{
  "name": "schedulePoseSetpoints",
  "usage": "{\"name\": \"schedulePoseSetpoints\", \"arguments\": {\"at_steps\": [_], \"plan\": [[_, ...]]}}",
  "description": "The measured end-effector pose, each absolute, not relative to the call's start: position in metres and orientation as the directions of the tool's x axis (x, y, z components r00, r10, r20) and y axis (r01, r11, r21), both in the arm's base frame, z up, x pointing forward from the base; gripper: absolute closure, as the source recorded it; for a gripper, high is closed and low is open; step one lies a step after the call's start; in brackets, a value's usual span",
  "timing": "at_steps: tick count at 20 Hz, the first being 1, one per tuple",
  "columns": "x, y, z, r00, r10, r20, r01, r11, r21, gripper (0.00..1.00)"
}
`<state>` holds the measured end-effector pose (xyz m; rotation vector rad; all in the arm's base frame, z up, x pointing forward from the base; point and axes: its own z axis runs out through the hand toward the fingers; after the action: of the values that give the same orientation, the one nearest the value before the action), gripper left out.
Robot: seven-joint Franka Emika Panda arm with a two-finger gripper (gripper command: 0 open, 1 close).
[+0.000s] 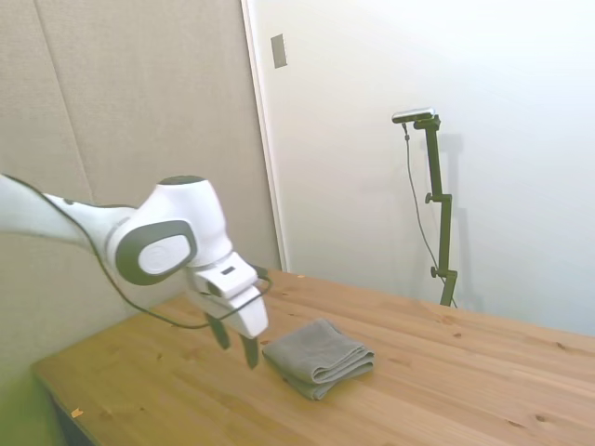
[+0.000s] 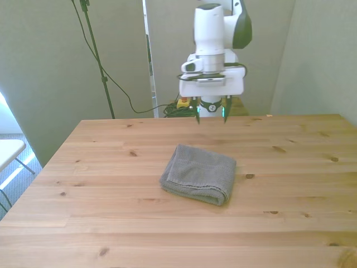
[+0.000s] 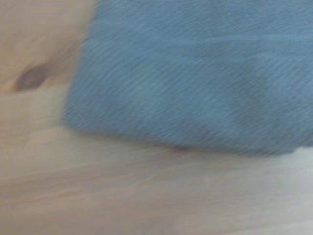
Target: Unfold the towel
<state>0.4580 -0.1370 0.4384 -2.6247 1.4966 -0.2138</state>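
Broadly, the scene is carried by a wooden table (image 2: 290,223) of pale knotted planks, whose boards run from the front view's left to the front view's right. A white Franka arm (image 1: 163,242) is seen reaching in over the table's far edge in the front view, its wrist turned so that the gripper (image 2: 211,114) points down at the boards. In the side view the gripper (image 1: 236,345) is held above the wood, just beside the towel's nearer end, with no contact to be made out. The two dark fingers are spread well apart and nothing is held between them.

The towel (image 2: 199,173) is found near the middle of the table, somewhat nearer the far edge than the near one. It is folded into a thick, roughly rectangular pad, grey and plain. Its long axis is set at a slant to the planks, running from the far side toward the near edge and the front view's right. The rounded fold is turned toward the near edge; stacked layers are shown at the end facing the side camera (image 1: 319,358). In the wrist view, a blurred corner of the towel (image 3: 195,73) is seen lying flat on the wood, with a dark knot (image 3: 30,78) just beside it.
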Motion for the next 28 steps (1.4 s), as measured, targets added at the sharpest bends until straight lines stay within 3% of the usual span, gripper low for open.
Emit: {"name": "schedulePoseSetpoints", "arguments": {"at_steps": [7, 13, 14, 28], "plan": [[0.500, -0.231, 0.411, 0.377, -0.926, 0.002, -0.907, -0.370, -0.200, 0.00], [0.508, -0.236, 0.388, 0.391, -0.919, -0.055, -0.891, -0.363, -0.271, 0.00], [0.508, -0.235, 0.386, 0.395, -0.917, -0.061, -0.888, -0.364, -0.280, 1.00], [0.506, -0.221, 0.370, 0.418, -0.905, -0.077, -0.860, -0.367, -0.355, 1.00]]}}
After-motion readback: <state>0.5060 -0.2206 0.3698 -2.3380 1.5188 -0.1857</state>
